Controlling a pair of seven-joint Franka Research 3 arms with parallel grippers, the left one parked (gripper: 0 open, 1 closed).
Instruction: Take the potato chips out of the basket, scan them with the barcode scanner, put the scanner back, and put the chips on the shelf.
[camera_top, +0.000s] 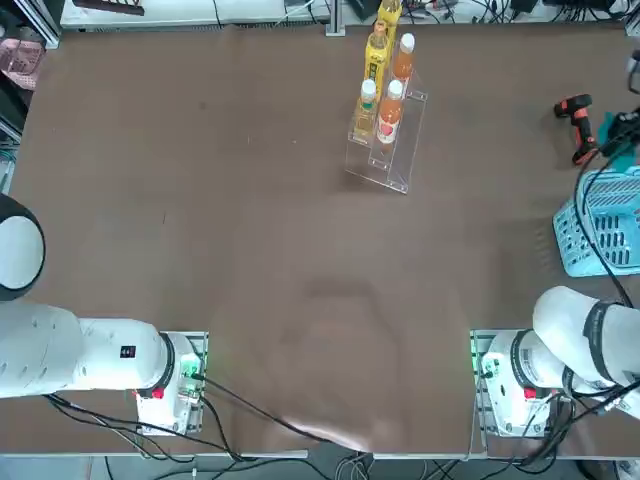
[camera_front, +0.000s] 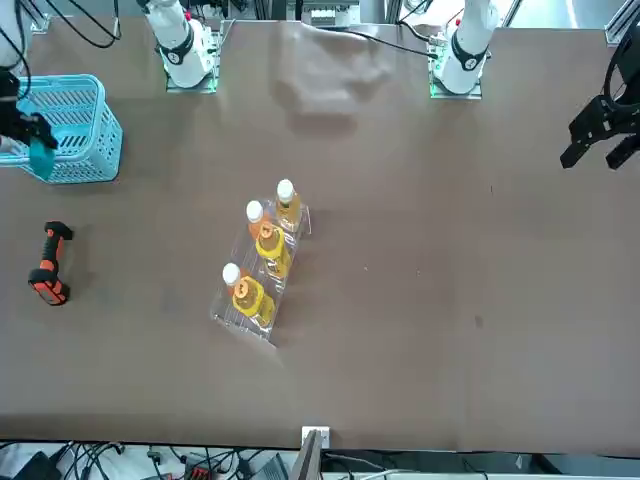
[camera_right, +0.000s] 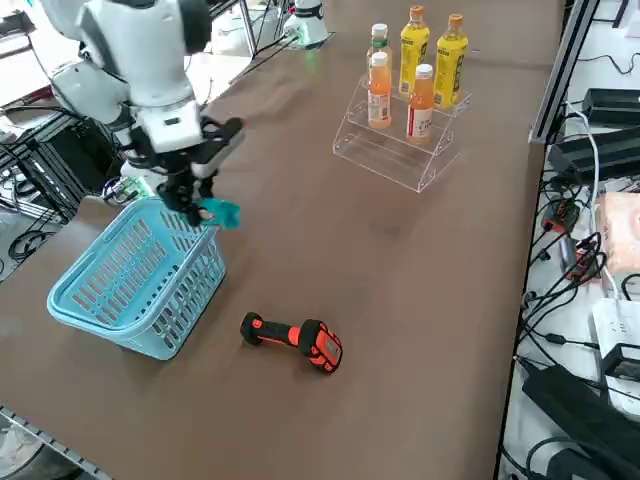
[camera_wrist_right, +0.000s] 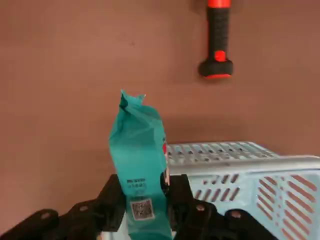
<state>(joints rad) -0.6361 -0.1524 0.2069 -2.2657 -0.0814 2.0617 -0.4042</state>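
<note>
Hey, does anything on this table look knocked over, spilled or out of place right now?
Nothing stands out. The barcode scanner lies on its side on the table, the bottles stand upright on the shelf, and the right gripper holds the potato chips over the basket rim.

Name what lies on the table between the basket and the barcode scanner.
Nothing: the right side view shows bare table between the basket and the barcode scanner.
</note>
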